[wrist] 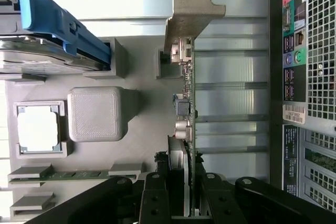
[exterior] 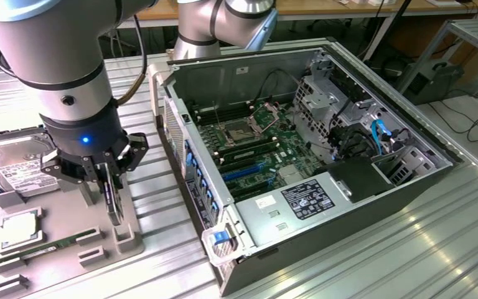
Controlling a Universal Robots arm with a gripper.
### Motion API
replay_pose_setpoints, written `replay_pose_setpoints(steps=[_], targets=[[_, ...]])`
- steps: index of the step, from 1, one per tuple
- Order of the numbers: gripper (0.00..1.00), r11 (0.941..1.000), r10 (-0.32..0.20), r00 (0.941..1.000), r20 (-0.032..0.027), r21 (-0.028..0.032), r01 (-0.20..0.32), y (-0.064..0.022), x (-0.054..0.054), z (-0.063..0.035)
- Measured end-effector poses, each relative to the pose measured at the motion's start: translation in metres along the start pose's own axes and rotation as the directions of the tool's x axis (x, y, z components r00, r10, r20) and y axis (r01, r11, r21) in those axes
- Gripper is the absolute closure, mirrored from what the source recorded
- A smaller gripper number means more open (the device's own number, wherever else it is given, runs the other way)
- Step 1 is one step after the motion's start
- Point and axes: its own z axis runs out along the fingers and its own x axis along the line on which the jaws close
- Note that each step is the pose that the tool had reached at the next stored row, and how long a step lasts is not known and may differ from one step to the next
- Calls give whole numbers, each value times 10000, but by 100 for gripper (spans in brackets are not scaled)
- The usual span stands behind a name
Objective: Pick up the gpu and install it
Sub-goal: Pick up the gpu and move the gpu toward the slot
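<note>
Firstly, inside the grey moulded plastic tray (exterior: 65, 205): one silver hard drive (exterior: 10, 167) with white label at the far end, one square silver processor chip (exterior: 20, 227) in its frame, one narrow green memory stick (exterior: 52, 246) lying in its slot. Also one flat green circuit-board card with long silver metal bracket, the gpu (wrist: 185, 107), standing on its edge at the tray side nearest the case. Pinched on both flat faces by the black two-finger gripper (wrist: 184, 182), pressed together on the card close to its round fan. Cannot tell if lifted clear of the grey holder posts (exterior: 124, 235).

Beside the tray, on the ribbed metal table (exterior: 405, 249), one black and silver computer case (exterior: 172, 131) lying with its wide side open upward, one green motherboard (exterior: 264, 140) inside. Between tray edge and case wall only a narrow strip of table. On the exterior view's right of the case, much free table up to the edge.
</note>
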Motion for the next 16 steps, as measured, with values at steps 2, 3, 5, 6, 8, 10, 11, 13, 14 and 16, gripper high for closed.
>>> replay_pose_setpoints(steps=[2,3,5,6,8,10,11,13,14,16], targets=[[72,10000,0,10000,-1,0,0,0,0,-12],[72,10000,1,10000,0,0,-1,1,0,-18],[72,10000,0,10000,0,0,0,1,-1,-31],[72,10000,1,10000,0,-1,-1,1,-2,-43],[72,10000,1,10000,-1,-1,-1,2,-3,-64],[72,10000,0,10000,-2,0,0,2,-3,-78],[72,10000,0,10000,-2,0,0,2,-3,-87],[72,10000,0,10000,-2,0,0,2,-4,-104],[72,10000,1,10000,-1,0,-1,3,-4,-113],[72,10000,1,10000,-2,1,-1,3,-4,-133]])
